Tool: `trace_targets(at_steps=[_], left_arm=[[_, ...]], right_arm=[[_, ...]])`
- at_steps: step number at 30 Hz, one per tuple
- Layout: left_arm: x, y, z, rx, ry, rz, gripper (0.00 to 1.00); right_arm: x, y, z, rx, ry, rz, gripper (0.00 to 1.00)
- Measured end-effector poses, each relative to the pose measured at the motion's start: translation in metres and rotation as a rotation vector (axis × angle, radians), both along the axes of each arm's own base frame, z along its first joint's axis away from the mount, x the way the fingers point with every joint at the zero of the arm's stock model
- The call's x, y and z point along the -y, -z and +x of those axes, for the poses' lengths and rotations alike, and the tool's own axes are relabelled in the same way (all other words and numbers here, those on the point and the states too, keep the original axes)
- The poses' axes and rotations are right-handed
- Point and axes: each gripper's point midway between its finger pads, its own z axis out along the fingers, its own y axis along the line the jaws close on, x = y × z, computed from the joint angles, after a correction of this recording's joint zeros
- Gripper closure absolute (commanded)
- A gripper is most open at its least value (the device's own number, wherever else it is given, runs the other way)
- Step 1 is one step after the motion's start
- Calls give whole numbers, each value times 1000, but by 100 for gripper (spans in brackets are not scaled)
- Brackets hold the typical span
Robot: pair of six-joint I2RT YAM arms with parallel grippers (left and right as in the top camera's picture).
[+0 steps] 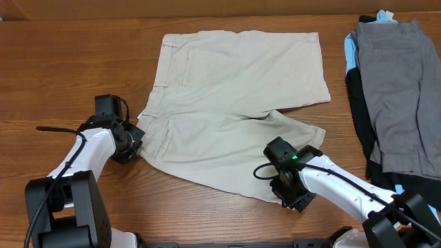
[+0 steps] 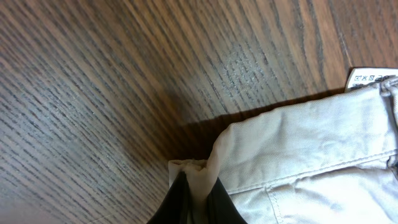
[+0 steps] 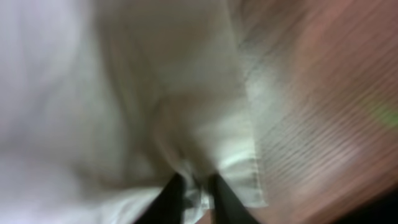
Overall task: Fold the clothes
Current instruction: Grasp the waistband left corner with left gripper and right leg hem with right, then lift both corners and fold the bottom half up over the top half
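The pale beige shorts (image 1: pixel 234 103) lie spread on the wooden table, waistband to the left and legs to the right. My left gripper (image 1: pixel 136 140) is at the waistband's near corner. In the left wrist view its black fingers (image 2: pixel 180 202) are shut on a pinched fold of the beige shorts (image 2: pixel 311 155), beside a white label (image 2: pixel 372 78). My right gripper (image 1: pixel 295 196) sits at the hem of the nearer leg. The right wrist view is blurred, but its dark fingers (image 3: pixel 168 199) hold the hem of the shorts (image 3: pixel 186 124) between them.
At the right edge, grey shorts (image 1: pixel 400 96) lie stacked on a black garment (image 1: pixel 358 117) and a light-blue garment (image 1: pixel 350 52). Bare wooden table (image 1: pixel 69 69) surrounds the beige shorts.
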Motion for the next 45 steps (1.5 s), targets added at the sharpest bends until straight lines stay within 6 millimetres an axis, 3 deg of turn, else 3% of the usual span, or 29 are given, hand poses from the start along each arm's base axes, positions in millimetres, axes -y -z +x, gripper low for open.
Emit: trace_targets(at_steps=[9, 13, 17, 21, 26, 30, 37, 42, 45], left_arm=[[1, -1, -9, -43, 36, 1, 96], [2, -12, -25, -141, 93, 2, 96], [-7, -47, -19, -175, 122, 44, 96], [-13, -95, -3, -141, 150, 80, 96], [-9, -136, -1, -131, 189, 82, 96], [-5, -165, -7, -145, 206, 77, 96], [-3, -208, -24, -169, 225, 75, 96], [-3, -222, -33, -163, 235, 85, 96], [-3, -226, -33, -146, 238, 90, 95]], right_arm=[[4, -2, 0, -6, 0, -14, 96], [14, -18, 9, 3, -10, -26, 96], [20, -63, 47, 144, -19, 15, 96], [32, -122, 87, 339, -39, 68, 96], [49, -186, 120, 527, -88, 111, 96], [55, -215, 123, 566, -145, 123, 96], [57, -246, 108, 583, -223, 128, 96], [56, -267, 94, 657, -267, 142, 96], [56, -275, 97, 706, -291, 139, 96]])
